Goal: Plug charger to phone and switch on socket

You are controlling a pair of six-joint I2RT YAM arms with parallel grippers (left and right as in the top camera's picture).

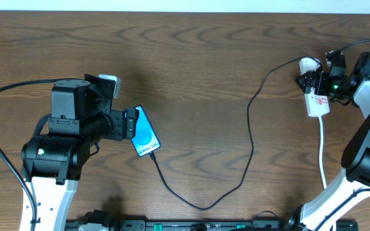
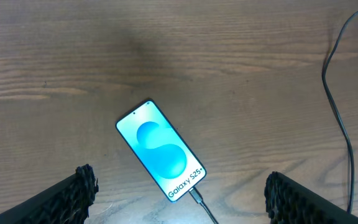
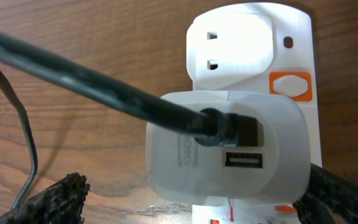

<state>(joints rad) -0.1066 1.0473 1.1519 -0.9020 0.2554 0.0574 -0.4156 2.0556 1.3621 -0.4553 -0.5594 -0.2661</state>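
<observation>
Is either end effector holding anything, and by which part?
Nothing held: left end effector open above the phone; right end effector open, fingers either side of the adapter on the socket, not clamping it.

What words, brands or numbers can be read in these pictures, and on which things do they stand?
"Galaxy S25+": on the phone, at the lower end of its screen.
Grey lettering on the white adapter: too blurred to read.
Red marks on the socket: too small to read.

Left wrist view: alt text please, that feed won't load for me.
A phone with a lit blue screen lies flat on the wooden table, the black charger plugged into its lower end. The left end effector is open above it, touching nothing.
</observation>
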